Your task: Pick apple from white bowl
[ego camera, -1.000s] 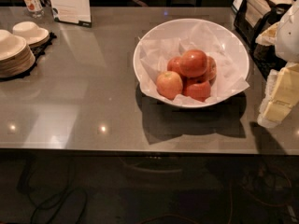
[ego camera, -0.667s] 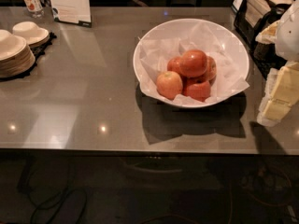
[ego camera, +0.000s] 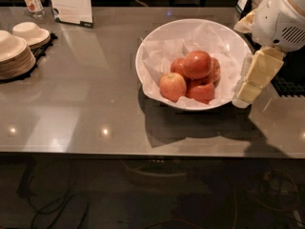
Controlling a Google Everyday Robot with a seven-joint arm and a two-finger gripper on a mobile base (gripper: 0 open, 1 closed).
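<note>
Grey glossy tabletop [ego camera: 95, 94] fills our view, with the white bowl [ego camera: 224, 37] right of centre, wide and shallow, so we judge its paper-lined heap of fruit open to a reach from above. Our gripper [ego camera: 255, 78] hangs just outside the bowl's right rim, likely staged to move inward; it is wide open. Topmost in the heap sits the apple [ego camera: 198, 63], red-orange, resting on its neighbours, a paler apple [ego camera: 172, 86] at near left.
</note>
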